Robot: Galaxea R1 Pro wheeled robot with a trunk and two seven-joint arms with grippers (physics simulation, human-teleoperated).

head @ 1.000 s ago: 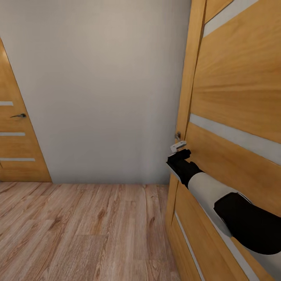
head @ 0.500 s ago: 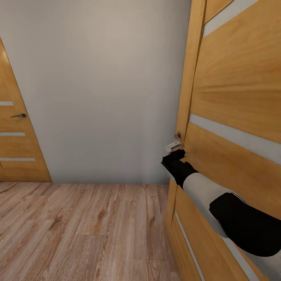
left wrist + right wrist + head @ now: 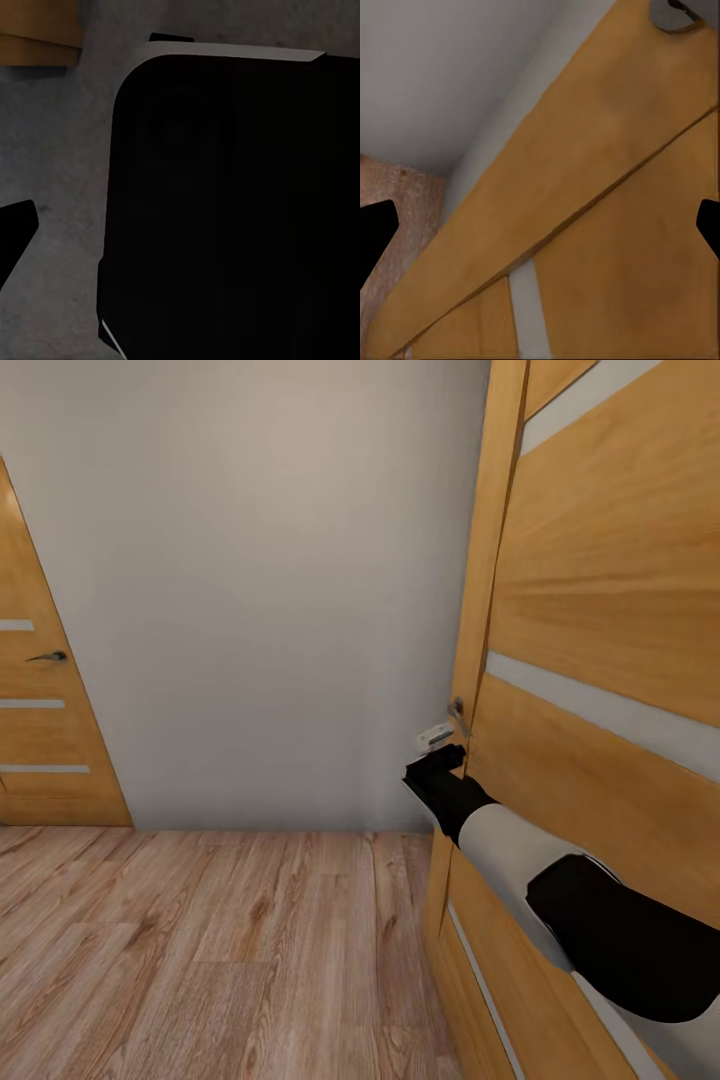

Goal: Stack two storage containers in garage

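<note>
Nearest the camera, on the right of the head view, the robot's right arm (image 3: 560,880) reaches forward in black and white segments. At its far end the right gripper (image 3: 436,752) sits just beside the edge of an orange-brown wooden door (image 3: 600,610) with pale horizontal stripes, close to a small metal door handle (image 3: 456,710). Light wood-plank floor (image 3: 220,950) spreads to the left. Farther off stands a plain white wall (image 3: 270,580), and at far left a second wooden door (image 3: 40,730) with its own lever handle.

The right wrist view looks straight onto the door's wood; two dark fingertips (image 3: 375,232) sit at opposite edges of that picture, wide apart with nothing between them, so the right jaws are released. The head view cannot show this spread.

The left wrist view shows a large black rounded part of the robot's body (image 3: 225,210) over a dark grey speckled surface (image 3: 52,150), with one dark fingertip at the edge. Whether the left jaws are released or clenched cannot be told.

Neither red-orange storage container can be made out here, and neither gripper carries one. Judging from this, the robot is working at a door on its way, so carrying and stacking both containers appears to remain undone.
</note>
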